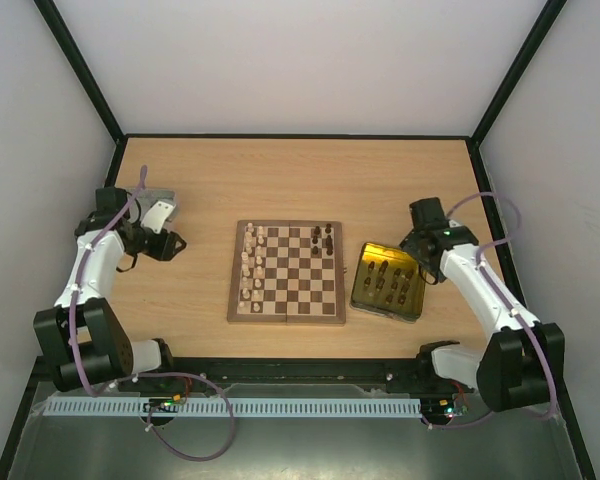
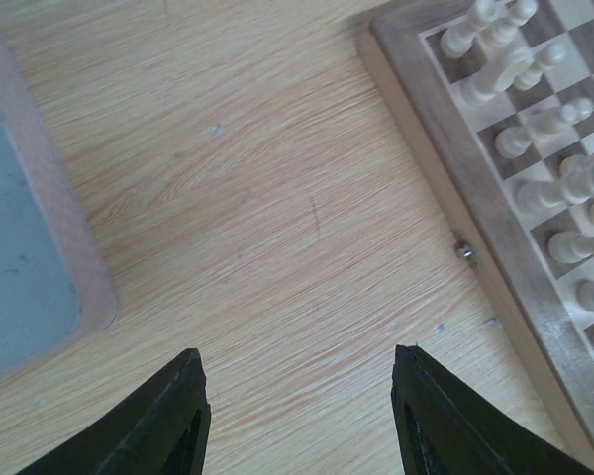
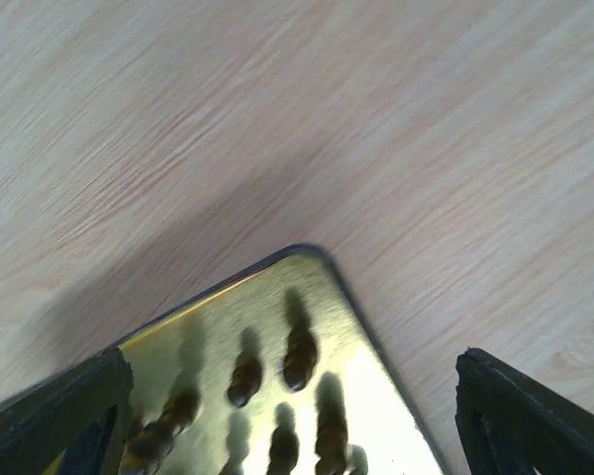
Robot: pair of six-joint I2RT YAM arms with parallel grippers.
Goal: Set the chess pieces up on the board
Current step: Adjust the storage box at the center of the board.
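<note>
Hovering above a corner of the yellow tray [image 3: 322, 272], the right gripper [image 3: 295, 361] is holding its jaws wide apart and is gripping nothing. The dark chessmen [image 3: 246, 376] are lying close together inside the tray. A descent from here is risking a jaw striking the rim, shifting the tray, or pinching two chessmen at once. That wrist view is showing blur, so each chessman's pose is hard to judge.

The left gripper [image 2: 299, 356] is hanging over bare bench [image 2: 277, 198], jaws parted and empty, between the grey tray [image 2: 20, 267] and the chessboard [image 2: 445, 168]. A sideways sweep is risking a knock on the frame, toppling the cream pieces [image 2: 535, 124] crowding the adjacent files.

Farther off, a few placed dark pieces [image 1: 323, 238] are standing at the board's far right corner. A low reach across them is risking an upset.
</note>
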